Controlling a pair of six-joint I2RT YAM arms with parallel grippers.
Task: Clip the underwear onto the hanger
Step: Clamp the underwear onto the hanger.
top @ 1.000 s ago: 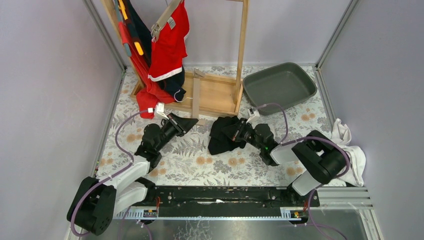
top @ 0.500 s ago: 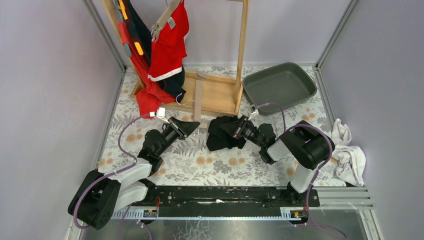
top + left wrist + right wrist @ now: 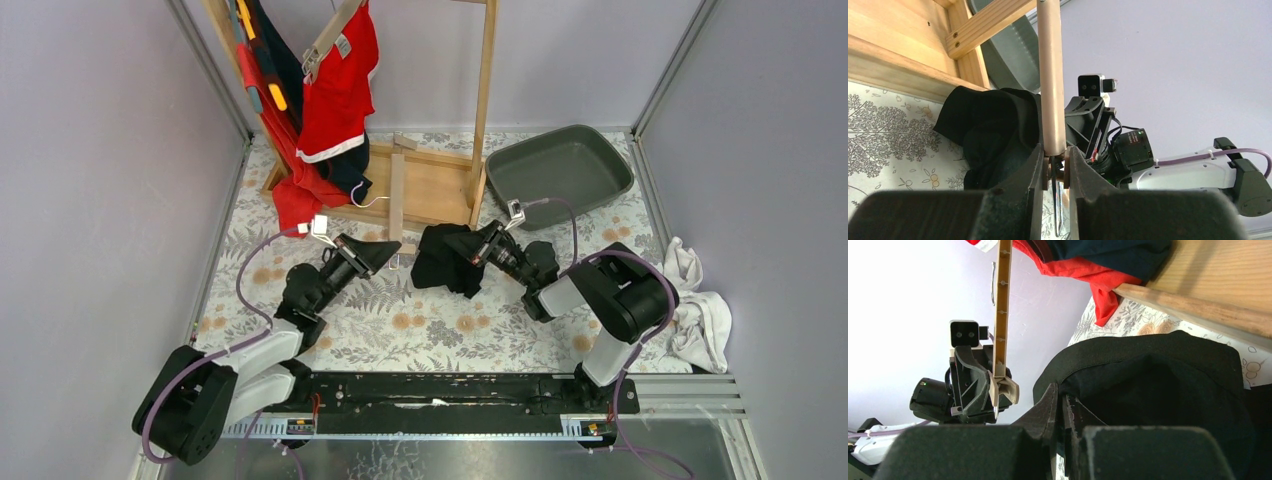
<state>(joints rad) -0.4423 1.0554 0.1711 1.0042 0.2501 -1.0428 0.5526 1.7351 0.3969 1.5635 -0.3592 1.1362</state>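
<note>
Underwear (image 3: 440,268) black, crumpled (a heap), right fingers (image 3: 1044,412) pinching it, left fingers (image 3: 1032,172) clamping hanger (image 3: 1050,75).

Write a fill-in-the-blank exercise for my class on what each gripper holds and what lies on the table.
1. The left gripper is shut on the hanger, which is made of ____.
2. The right gripper is shut on the underwear, whose colour is ____.
3. The white cloth lies at the ____ edge of the table in the top view.

Missing words: plastic; black; right.
</note>
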